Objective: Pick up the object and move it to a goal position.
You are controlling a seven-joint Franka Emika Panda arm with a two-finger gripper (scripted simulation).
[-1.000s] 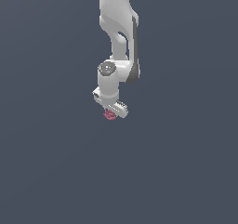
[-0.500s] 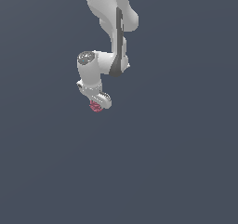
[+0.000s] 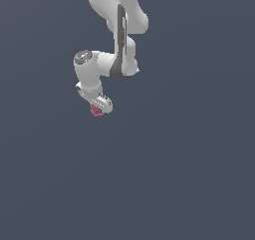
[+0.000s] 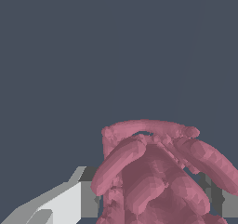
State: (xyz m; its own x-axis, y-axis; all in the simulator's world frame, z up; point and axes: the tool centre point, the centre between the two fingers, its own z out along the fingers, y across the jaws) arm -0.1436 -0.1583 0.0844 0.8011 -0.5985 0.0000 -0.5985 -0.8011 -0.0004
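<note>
One lump (image 3: 96,111), one pincer (image 3: 98,108)

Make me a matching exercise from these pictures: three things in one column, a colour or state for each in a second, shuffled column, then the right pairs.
Things:
1. object
2. pincer
3. arm's upper link

Descriptions:
A. white with a dark strip down it, entering from the top of the exterior view
B. pinkish-red, bumpy and swirled, filling much of the wrist view
C. white, closed around the small lump at the arm's lowest end

Pairs: 1-B, 2-C, 3-A
</note>
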